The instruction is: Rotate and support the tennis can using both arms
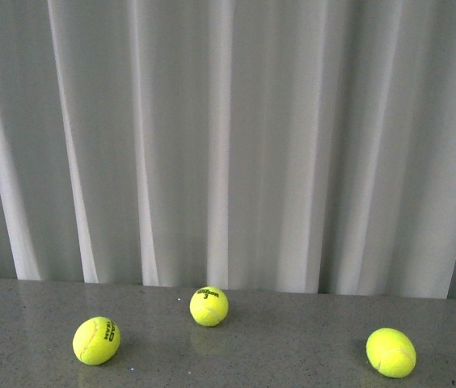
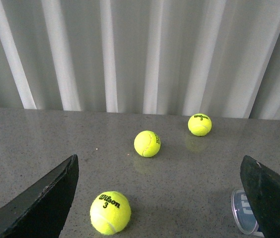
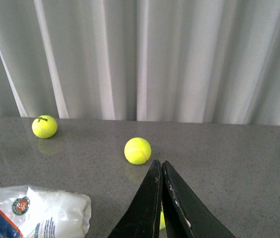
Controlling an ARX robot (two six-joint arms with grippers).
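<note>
On speckled tabletop, clear tennis can, left gripper spread, right gripper closed.

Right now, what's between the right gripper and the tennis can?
Nothing. In the right wrist view, only bare grey table lies between the shut right gripper and the tennis can.

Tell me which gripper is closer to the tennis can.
Probably left. The tennis can has its end right beside one finger of the open left gripper. The shut right gripper sits apart from the can, with bare table between them.
</note>
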